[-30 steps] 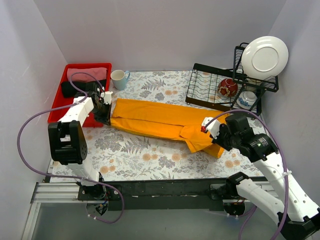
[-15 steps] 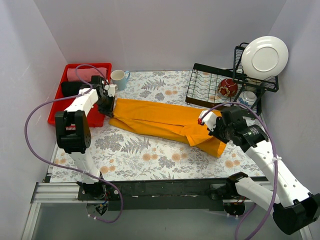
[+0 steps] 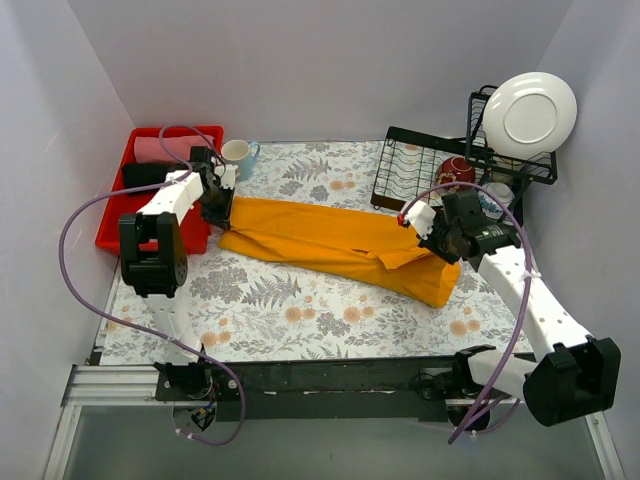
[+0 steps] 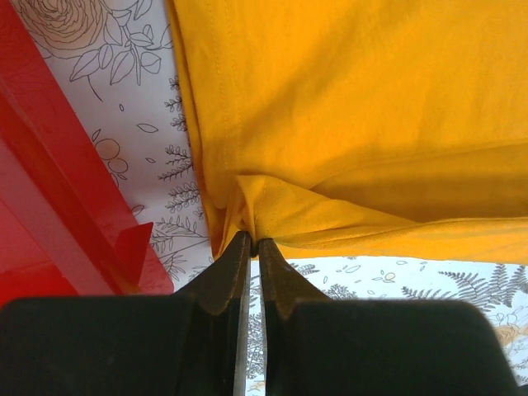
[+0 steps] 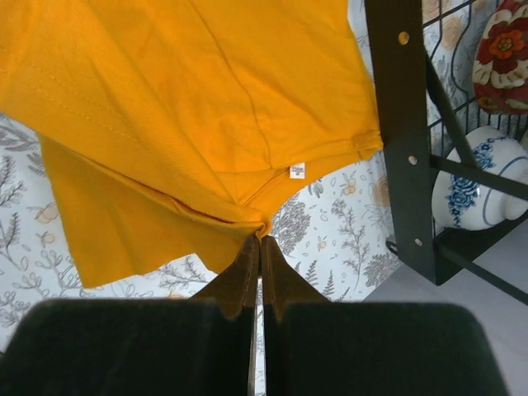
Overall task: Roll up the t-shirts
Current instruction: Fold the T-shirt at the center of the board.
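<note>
The orange-yellow t-shirt (image 3: 330, 240) lies folded into a long band across the flowered table, from the red bin to the dish rack. My left gripper (image 3: 222, 208) is shut on the shirt's left end; in the left wrist view its tips (image 4: 253, 241) pinch a bunched fold of the cloth (image 4: 346, 107). My right gripper (image 3: 436, 236) is shut on the shirt's right end, near the neck; in the right wrist view its tips (image 5: 261, 239) pinch the cloth (image 5: 190, 91) just below the neck label, and the end is lifted off the table.
A red bin (image 3: 150, 190) with dark and pink cloth stands at the far left, and its wall shows in the left wrist view (image 4: 58, 214). A light blue mug (image 3: 238, 158) stands beside it. A black dish rack (image 3: 430, 175) with bowls and a white plate (image 3: 528, 114) stands at the right.
My right gripper has moved toward the back, up to the dish rack, pulling the shirt's right end with it. My left gripper has shifted slightly toward the back with the left end.
</note>
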Controlling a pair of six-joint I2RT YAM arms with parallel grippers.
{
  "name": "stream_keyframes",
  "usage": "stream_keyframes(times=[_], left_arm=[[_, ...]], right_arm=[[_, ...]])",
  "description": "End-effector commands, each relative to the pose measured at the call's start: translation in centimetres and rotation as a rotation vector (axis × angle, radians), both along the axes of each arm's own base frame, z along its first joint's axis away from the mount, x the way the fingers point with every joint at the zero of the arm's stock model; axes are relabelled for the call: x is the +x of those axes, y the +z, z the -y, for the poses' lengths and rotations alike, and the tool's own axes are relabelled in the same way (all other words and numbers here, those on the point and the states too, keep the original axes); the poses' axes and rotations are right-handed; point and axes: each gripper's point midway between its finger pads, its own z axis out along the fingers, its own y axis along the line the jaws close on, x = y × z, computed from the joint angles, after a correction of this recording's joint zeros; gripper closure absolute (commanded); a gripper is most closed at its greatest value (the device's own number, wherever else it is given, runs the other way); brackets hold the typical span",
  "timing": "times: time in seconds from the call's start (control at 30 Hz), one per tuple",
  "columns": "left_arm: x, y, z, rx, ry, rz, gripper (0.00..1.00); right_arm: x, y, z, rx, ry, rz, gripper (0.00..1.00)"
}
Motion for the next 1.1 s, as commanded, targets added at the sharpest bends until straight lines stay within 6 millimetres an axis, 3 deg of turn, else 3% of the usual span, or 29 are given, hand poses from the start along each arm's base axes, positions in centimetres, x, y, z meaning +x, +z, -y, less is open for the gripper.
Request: stream_keyframes(times=[0.0,0.6,0.87,1.07], left_arm=[[1.8,1.6,-0.6,0.033,0.02,0.061,1.0],[3.9,1.2,-1.4,0.081,0.041,0.063,1.0],[5.0,1.0,-1.2,0.081,0.044,0.059,1.0],[5.8,1.5,-0.8,0.085,0.048,0.083,0.98]], right_arm=[[3.9,2.5,-0.7,0.013,0.027,0.107,0.99],[10.7,0.8,-1.3,-0.036,0.069,0.095,0.99],[11.7,-1.3,-1.1,-0.056,0.058,0.052,0.99],[12.8,-1.5,-1.2,-0.044,0.02,0.066,0.99]])
